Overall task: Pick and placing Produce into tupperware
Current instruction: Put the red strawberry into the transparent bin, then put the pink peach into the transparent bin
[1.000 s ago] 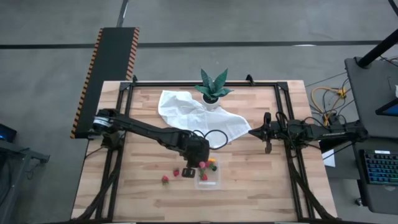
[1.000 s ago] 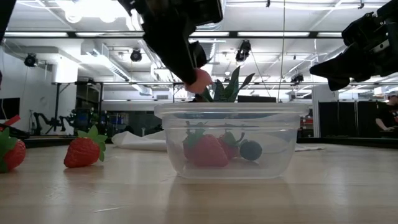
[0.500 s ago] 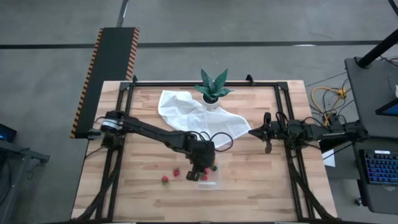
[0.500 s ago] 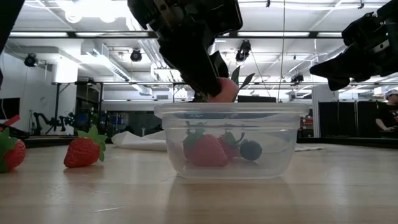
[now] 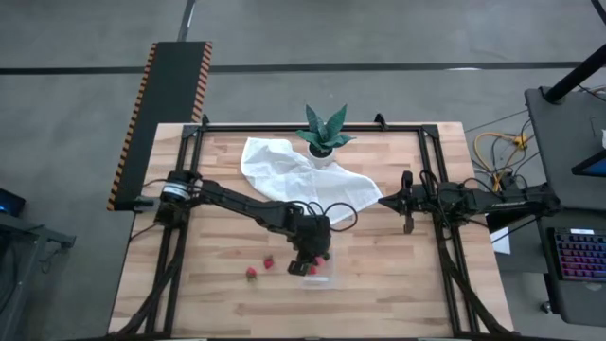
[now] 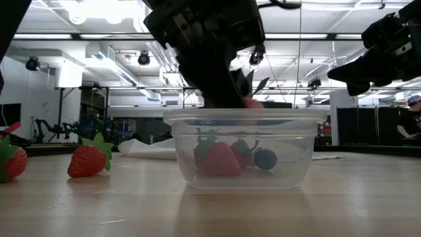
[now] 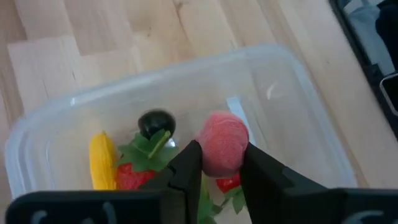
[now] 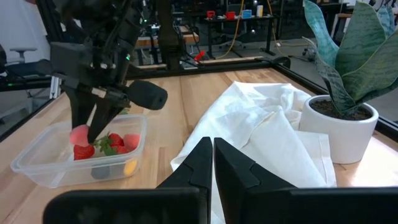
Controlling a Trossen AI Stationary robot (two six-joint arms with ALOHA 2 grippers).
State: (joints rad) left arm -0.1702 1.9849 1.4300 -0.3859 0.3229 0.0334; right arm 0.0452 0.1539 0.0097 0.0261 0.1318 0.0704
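- Peach-pink fruit (image 7: 222, 143) sits between my left gripper (image 7: 217, 163) fingers, which hold it from both sides, just above the tupperware (image 7: 292, 93) that already holds strawberries, a yellow sliver (image 7: 101, 160) and a dark berry (image 7: 156, 121).
- If I let go too high, it could bounce off the fruit inside and roll out.
- My arm could nudge the light container across the table (image 5: 398, 294).
- Two strawberries (image 6: 89, 159) wait outside on the wood.
- My right gripper (image 8: 213, 155) is closed and empty, parked near the white cloth (image 8: 261, 124).
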